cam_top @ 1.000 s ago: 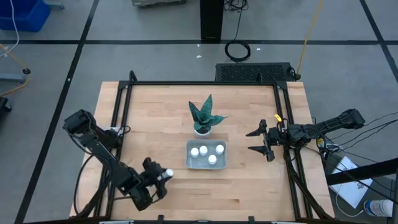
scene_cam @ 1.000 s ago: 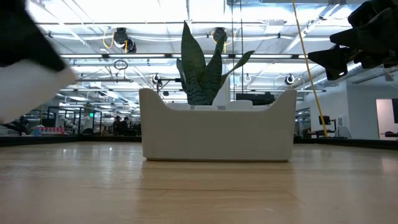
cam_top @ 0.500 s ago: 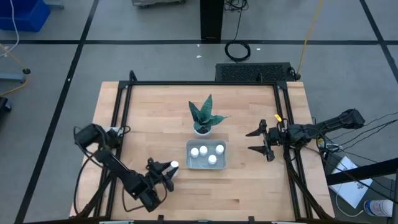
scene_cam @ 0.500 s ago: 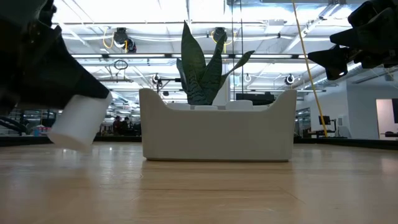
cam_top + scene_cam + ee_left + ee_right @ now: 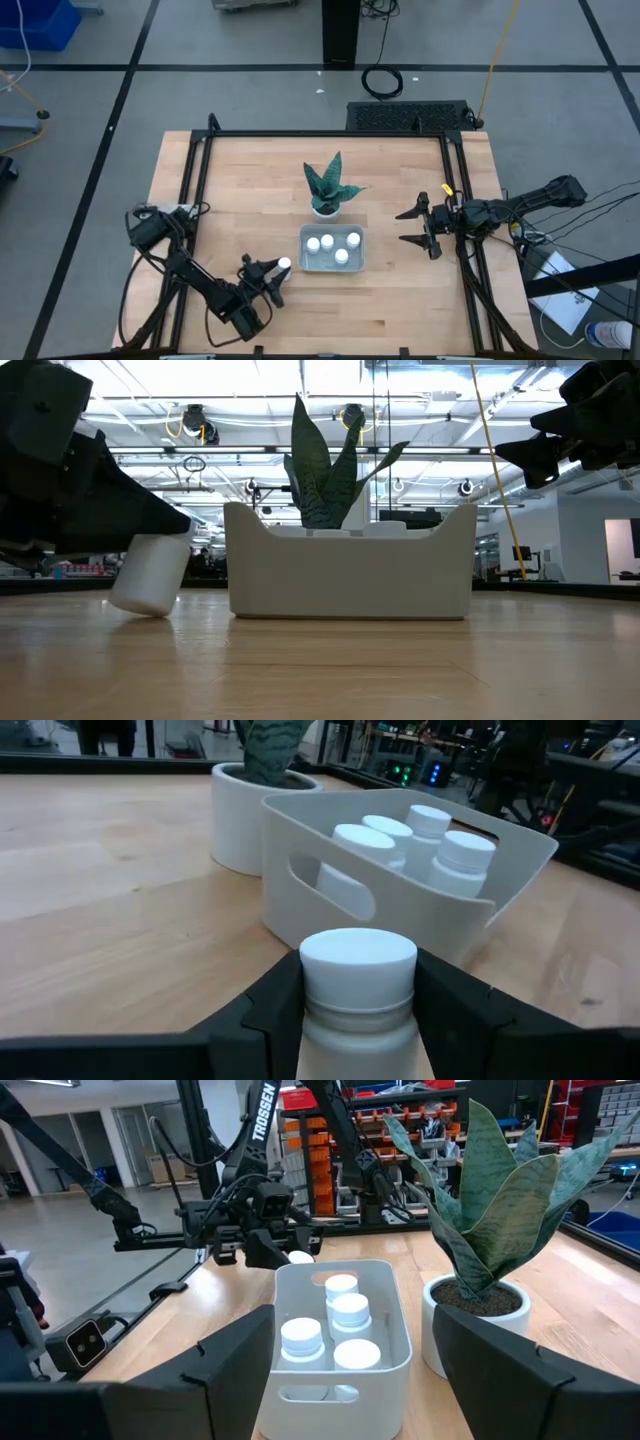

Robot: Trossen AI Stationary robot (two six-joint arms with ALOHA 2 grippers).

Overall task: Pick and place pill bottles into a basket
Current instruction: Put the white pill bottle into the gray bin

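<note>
My left gripper [image 5: 270, 276] is near the table's front left, just left of the basket [image 5: 304, 250], and is shut on a white pill bottle [image 5: 283, 265]. The bottle's cap [image 5: 358, 958] points mostly up, leaning a little toward the basket. The basket, a pale tray, stands on the table at mid-table and holds several white bottles [image 5: 331, 248], upright. My right gripper [image 5: 414, 226] is open and empty at the table's right side, raised above it; it also shows in the low view [image 5: 545, 455]. My left gripper pinches the bottle's body just below the cap [image 5: 355, 1020] between its two fingers [image 5: 272, 1008]. The fingers come from the table's near left and lie across the bottle. The bottle [image 5: 150, 575] sits tilted, low over the table; whether it touches the wood I cannot tell.
A small white pot with a green spiky plant [image 5: 326, 195] stands right behind the basket. Black frame rails [image 5: 195, 200] run along the table's left, right and far sides. Bare wood [image 5: 250, 190] lies left of the pot.
My left gripper has carried the bottle toward the table's right, closer to the basket, and has come lower. The bottle stays in the hold, tilted. The right arm has kept still.
</note>
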